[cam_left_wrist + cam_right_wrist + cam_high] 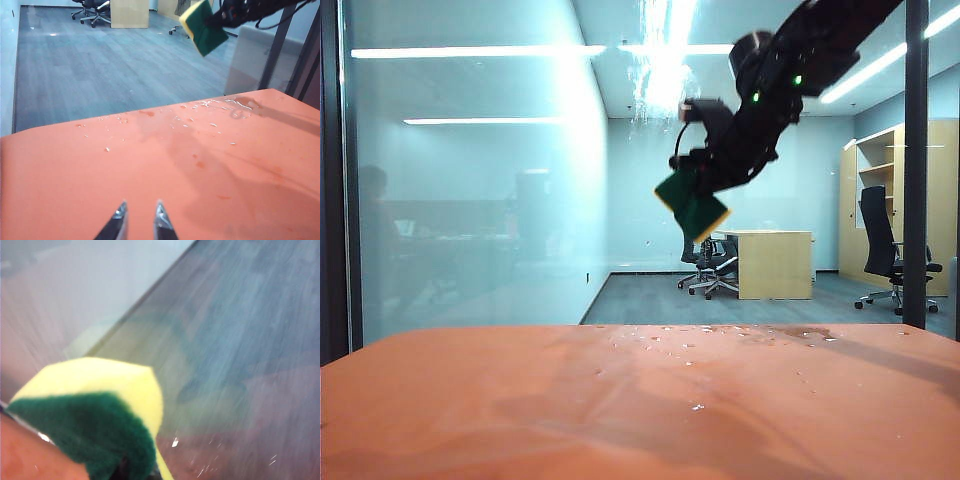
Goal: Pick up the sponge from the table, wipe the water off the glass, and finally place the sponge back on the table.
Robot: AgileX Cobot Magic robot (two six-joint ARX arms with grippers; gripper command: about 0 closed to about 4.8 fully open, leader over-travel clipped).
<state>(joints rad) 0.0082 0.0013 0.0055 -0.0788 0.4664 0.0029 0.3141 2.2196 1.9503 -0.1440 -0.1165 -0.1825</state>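
Sponge [693,205] is up in the air, yellow foam with green scouring layer, clamped in the right gripper [705,190], high above the table [520,420] and right at the glass [480,200]. In the right wrist view the sponge [100,410] fills the near corner, squeezed between the jaws; the rest is motion-blurred pane. Whether foam actually touches the glass, cannot tell.

Water [660,60] shows as whitish runny streaks high on the pane, above the sponge. Loose droplets [220,107] also lie on the far edge of the orange table near the pane.

Left gripper [139,220] hangs low over the near part of the table, fingers apart, holding nothing, well away from the sponge [202,26].

Step in hand, by my read: pickup done, wiping stage. Next move likely calls for pressing the sponge flat to the pane and dragging it through the streaks above, keeping a firm squeeze so it doesn't slip. Put-down not yet done.
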